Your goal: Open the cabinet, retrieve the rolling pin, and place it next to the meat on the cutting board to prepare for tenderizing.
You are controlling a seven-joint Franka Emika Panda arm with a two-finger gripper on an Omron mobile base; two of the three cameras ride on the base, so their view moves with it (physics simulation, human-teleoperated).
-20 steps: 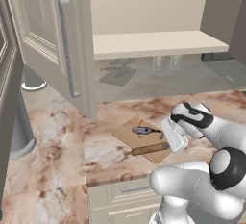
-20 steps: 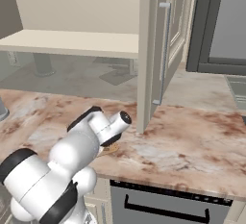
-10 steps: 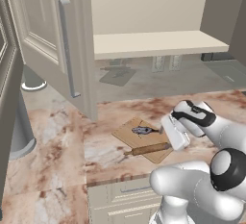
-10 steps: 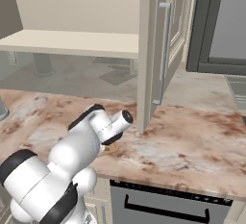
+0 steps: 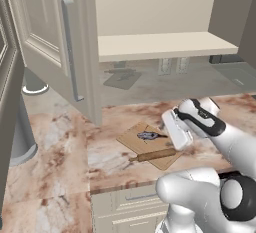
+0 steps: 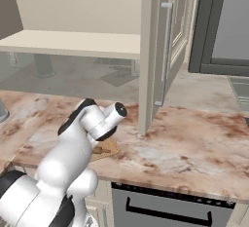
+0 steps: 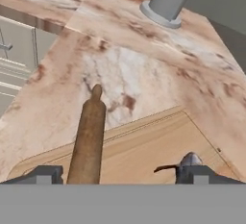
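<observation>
The cabinet (image 5: pixel 150 47) stands open, its door (image 5: pixel 65 52) swung out to the left. On the counter below lies the tan cutting board (image 5: pixel 145 144). The small grey-blue meat (image 5: pixel 148 136) rests on it, and the brown rolling pin (image 5: pixel 154 155) lies beside the meat along the board's near edge. My gripper (image 5: pixel 175 139) hovers just over the board's right side. In the hand view the gripper (image 7: pixel 123 175) is open. The rolling pin (image 7: pixel 89 136) lies loose by the left fingertip, one handle overhanging onto the counter. The meat (image 7: pixel 190 159) sits by the right fingertip on the cutting board (image 7: pixel 153 143).
A grey cylindrical post (image 5: pixel 20 137) stands on the counter at the left. Cream drawer fronts (image 5: pixel 130 202) run under the counter edge. A grey reflection of the cutting board shows at the back under the shelf. The other cabinet door (image 6: pixel 163 50) hangs open at the right, above a dark appliance front (image 6: pixel 160 206).
The jaws are open, and the rolling pin lies on the board as before. The hand has lifted slightly and shifted left.
</observation>
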